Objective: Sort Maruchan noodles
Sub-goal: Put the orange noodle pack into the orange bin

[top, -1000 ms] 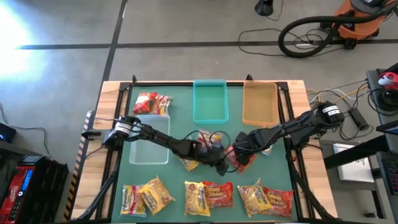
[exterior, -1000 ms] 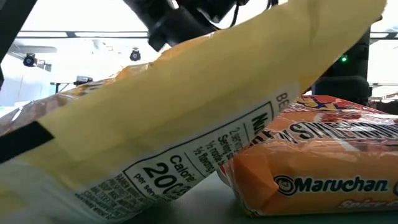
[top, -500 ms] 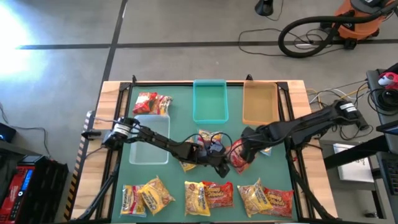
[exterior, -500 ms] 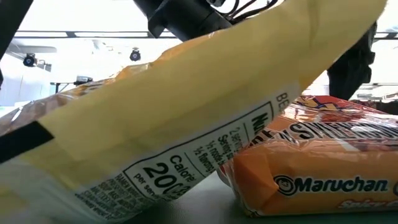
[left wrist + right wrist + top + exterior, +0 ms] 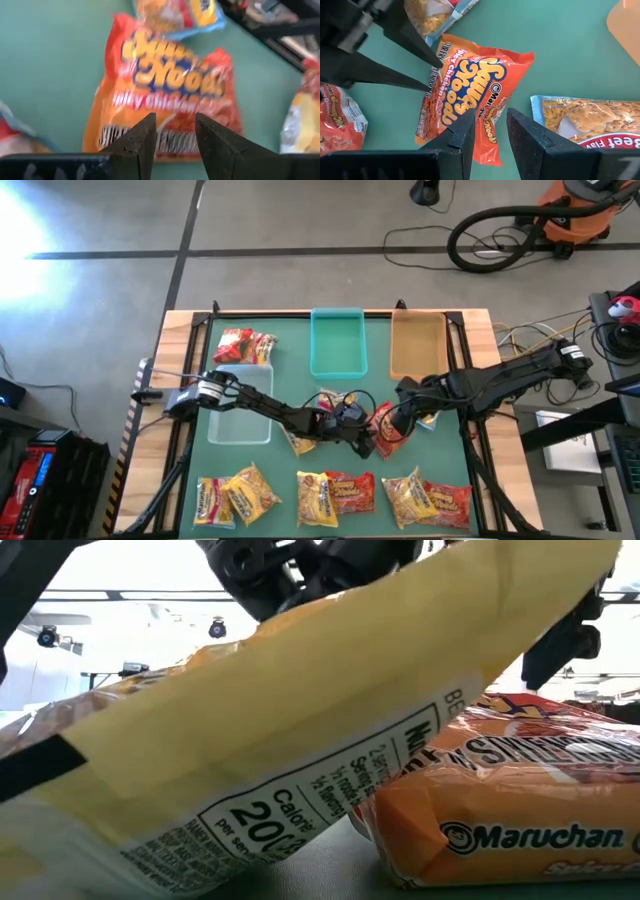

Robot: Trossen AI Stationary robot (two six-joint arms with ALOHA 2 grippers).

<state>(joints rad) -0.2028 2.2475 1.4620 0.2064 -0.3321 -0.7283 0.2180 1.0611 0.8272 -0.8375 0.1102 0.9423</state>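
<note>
Mid-table, both grippers converge on one orange packet [image 5: 470, 102] lying flat on the green table [image 5: 290, 370], printed face up, spicy chicken flavour by the label. Left gripper [image 5: 173, 135] hovers over the packet's lower printed edge, fingers parted a little with bare packet visible in the gap, nothing pinched. Right gripper [image 5: 489, 131] comes in from the opposite side, fingers likewise slightly apart above the packet's near edge, not gripping anything; the left arm's finger tips show in its view right at the packet's far edge. In the high view the orange packet [image 5: 385, 425] sits just in front of the gap between the teal tray [image 5: 337, 340] and the tan tray [image 5: 417, 345], with the left gripper [image 5: 358, 438] and right gripper [image 5: 392, 420] nearly meeting over it. A blue-edged beef packet [image 5: 590, 122] lies just beside the orange one, and another blue-edged packet [image 5: 432, 15] is just past its far end. Clear tray [image 5: 240, 405] sits on the left under the left arm. Two packets [image 5: 246, 346] lie near the back left corner. A row of packets [image 5: 335, 495] runs along the front edge. Low view is mostly blocked by a tilted yellow packet [image 5: 250, 760] leaning on an orange Maruchan packet [image 5: 520, 810].
</note>
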